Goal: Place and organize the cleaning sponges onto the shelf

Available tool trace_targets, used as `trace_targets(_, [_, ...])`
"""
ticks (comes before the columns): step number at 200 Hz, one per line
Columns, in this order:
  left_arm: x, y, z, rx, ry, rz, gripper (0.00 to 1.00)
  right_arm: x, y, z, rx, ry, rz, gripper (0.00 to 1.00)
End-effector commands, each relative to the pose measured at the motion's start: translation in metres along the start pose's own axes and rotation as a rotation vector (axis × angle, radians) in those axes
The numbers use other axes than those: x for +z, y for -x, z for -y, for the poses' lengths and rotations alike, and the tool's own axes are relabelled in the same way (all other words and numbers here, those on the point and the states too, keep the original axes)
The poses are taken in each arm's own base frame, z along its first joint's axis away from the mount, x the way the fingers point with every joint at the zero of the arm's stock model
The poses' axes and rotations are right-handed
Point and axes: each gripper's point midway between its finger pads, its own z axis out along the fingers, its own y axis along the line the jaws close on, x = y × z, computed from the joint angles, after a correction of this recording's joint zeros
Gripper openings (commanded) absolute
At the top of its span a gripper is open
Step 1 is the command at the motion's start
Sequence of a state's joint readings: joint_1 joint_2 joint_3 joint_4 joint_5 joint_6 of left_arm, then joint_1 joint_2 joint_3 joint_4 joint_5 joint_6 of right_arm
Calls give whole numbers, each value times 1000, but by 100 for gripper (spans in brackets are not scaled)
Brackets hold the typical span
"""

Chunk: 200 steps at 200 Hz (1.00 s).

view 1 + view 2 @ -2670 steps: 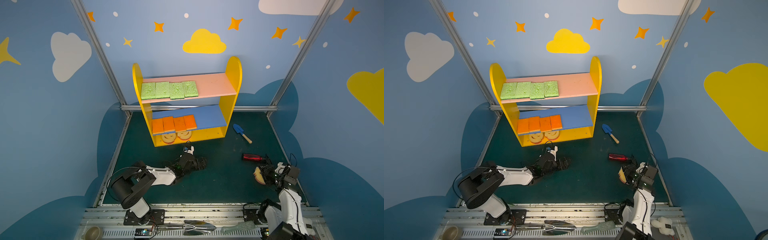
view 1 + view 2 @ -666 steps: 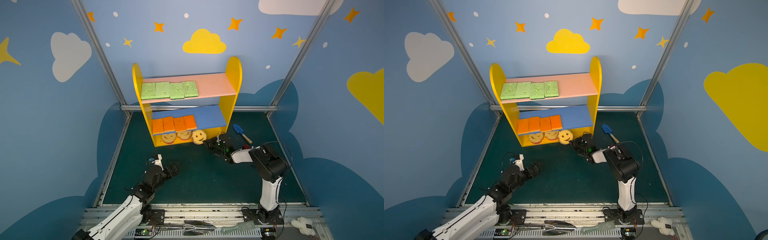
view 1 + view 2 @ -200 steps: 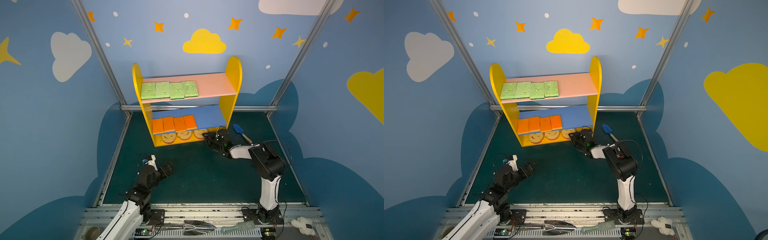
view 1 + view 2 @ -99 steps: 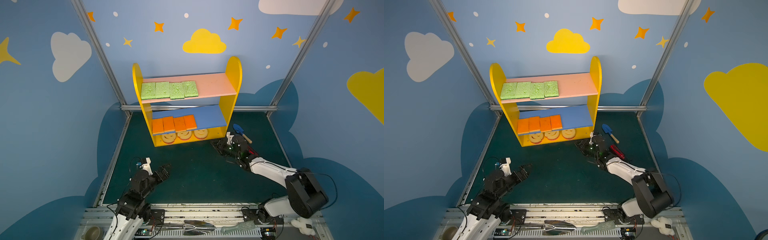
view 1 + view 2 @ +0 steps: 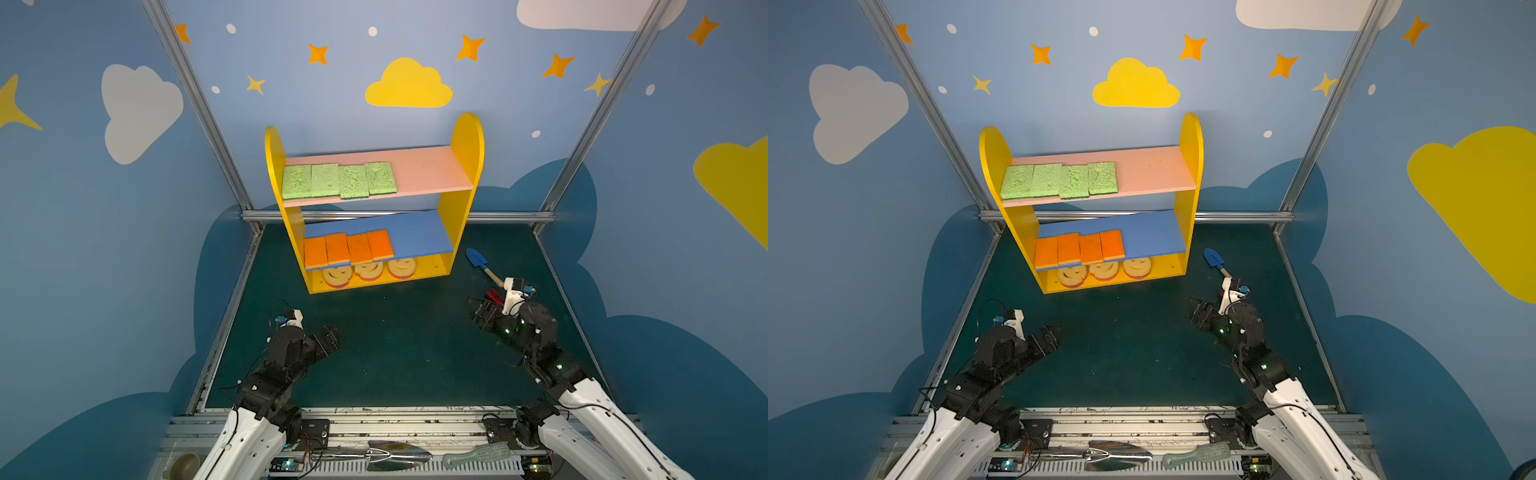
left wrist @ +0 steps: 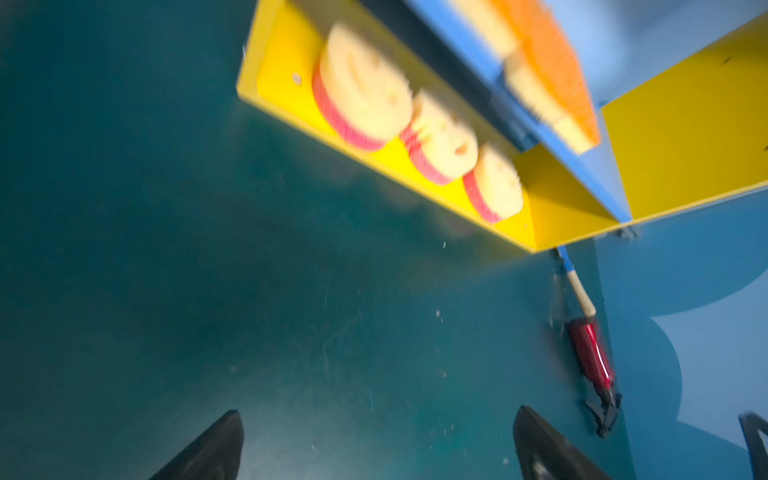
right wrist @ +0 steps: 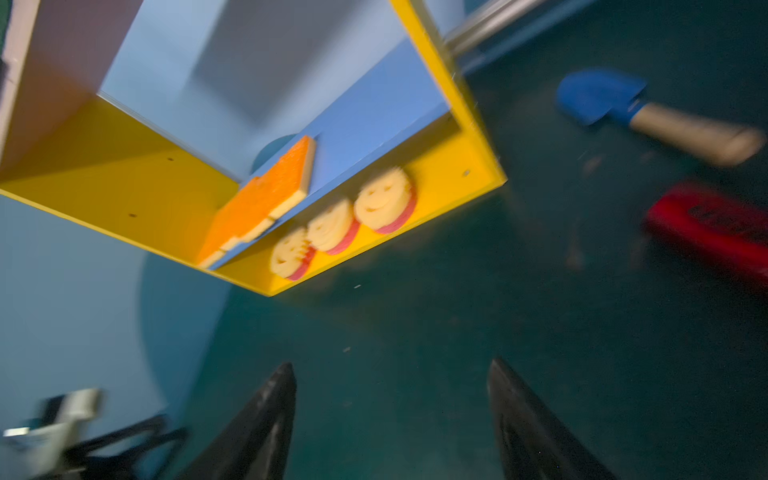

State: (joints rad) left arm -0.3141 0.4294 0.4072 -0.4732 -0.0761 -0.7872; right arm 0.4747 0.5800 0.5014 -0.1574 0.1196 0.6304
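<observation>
right claw [image 7: 390, 374]: jaws wide apart, nothing between them. A second ago I had it half closed up at the shelf's bottom level. Now it has let go and backed off to the right side of the mat [image 5: 395, 357].
left claw [image 6: 378, 419]: also open and empty, over the near left part of the mat. It has eased back toward the near edge and took no part in this drop.
third smiley sponge [image 5: 401, 268]: this is the change. Seconds ago it was in the right claw in front of the shelf. Now it lies face up on the yellow base [image 5: 428, 268], clear of the claw, to the right of the other two.
smiley sponges [image 7: 332, 224]: three in a line along the base's front edge, from the left end to about the middle. The left two look to be touching, with the third just beside them. The wrist views are blurred, so I can't say more.
orange sponges [image 5: 348, 249]: four side by side on the left half of the blue board [image 5: 415, 235], at its front edge, same as before.
green sponges [image 5: 338, 180]: four in a row on the left half of the pink board [image 5: 428, 170], unchanged.
shelf [image 5: 467, 137]: at the far middle of the mat, not shifted by the drop.
leftovers: only the blue shovel [image 5: 473, 258] and a red object [image 6: 590, 353] near the mat's right edge, neither a sponge. No loose sponge is in view.
task meaning: I judge that was the last one. All eleven are up, one kind per level. What's left is parking the arms, maybe nudging the third smiley closer.
</observation>
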Motion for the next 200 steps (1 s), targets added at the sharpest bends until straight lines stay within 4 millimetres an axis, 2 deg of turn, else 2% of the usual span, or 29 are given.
trace_targets(1, [-14, 39, -1, 93, 49, 188, 100, -18, 3, 53, -143, -237, 101, 89])
trace_targets(20, [-16, 54, -4, 121, 93, 253, 100, -22, 2, 58, -151, -206, 191, 91])
trace_targets(44, [-8, 63, 5, 192, 91, 260, 100, -30, 9, 64, -171, -207, 289, 91])
trace_targets(69, [2, 71, 23, 287, 87, 205, 100, -36, 16, 72, -181, -248, 344, 91])
trace_targets(91, [14, 65, 48, 350, -9, 124, 100, -29, 9, 81, -180, -271, 325, 91])
trace_targets(103, [19, 66, 55, 363, -39, 126, 100, -23, 3, 84, -178, -281, 302, 91])
trace_targets(150, [14, 92, 30, 381, 89, 325, 100, -8, -3, 95, -191, -339, 276, 91])
trace_targets(180, [21, 106, 9, 372, 157, 454, 100, 3, 3, 99, -233, -401, 265, 91])
trace_targets(200, [36, 114, -4, 356, 202, 417, 100, 11, 5, 100, -263, -446, 202, 91])
